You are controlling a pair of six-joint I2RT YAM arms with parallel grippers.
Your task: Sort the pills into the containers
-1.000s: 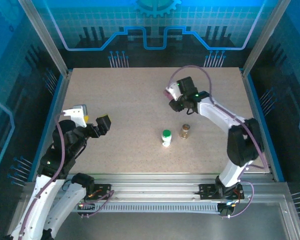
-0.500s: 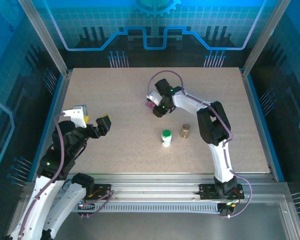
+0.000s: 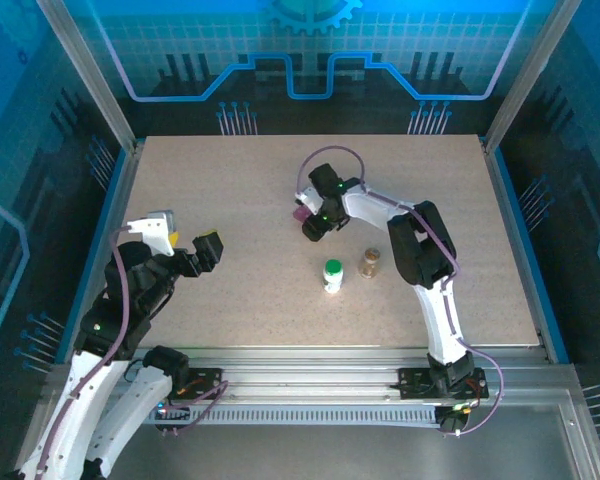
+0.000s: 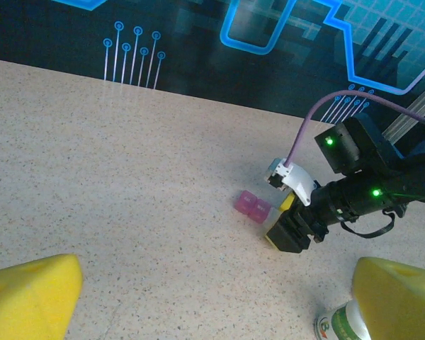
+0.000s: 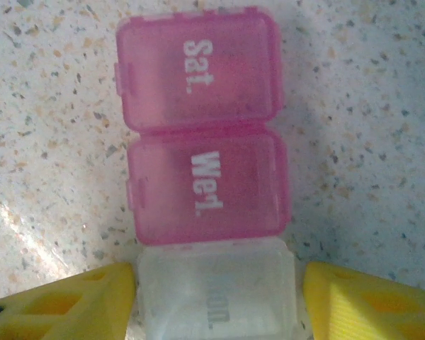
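Note:
The clear-and-pink box [image 5: 204,167] lies flat on the table, its pink lids reading "Sat." and "Wed.". My right gripper [image 5: 219,301] is part open around its clear end compartment, one yellow finger at each side. From above, the box [image 3: 300,212] is at mid-table, just left of the right gripper [image 3: 314,224]. The left wrist view shows the box [image 4: 252,206] and the right gripper [image 4: 289,228] too. The white bottle with green cap [image 3: 332,273] and the amber-brown vial [image 3: 370,262] stand nearer the front. My left gripper [image 3: 198,250] hovers open at the left, holding nothing. No loose pills are visible.
The speckled table [image 3: 230,190] is bordered by aluminium rails and blue walls. The bottle [image 4: 342,324] stands just beside my left gripper's right fingertip [image 4: 400,297] in the left wrist view. A purple cable [image 3: 325,160] loops over the right wrist.
My right arm swung left and toward the front, carrying the box from the back right down onto the mid-table. The left arm stayed put.

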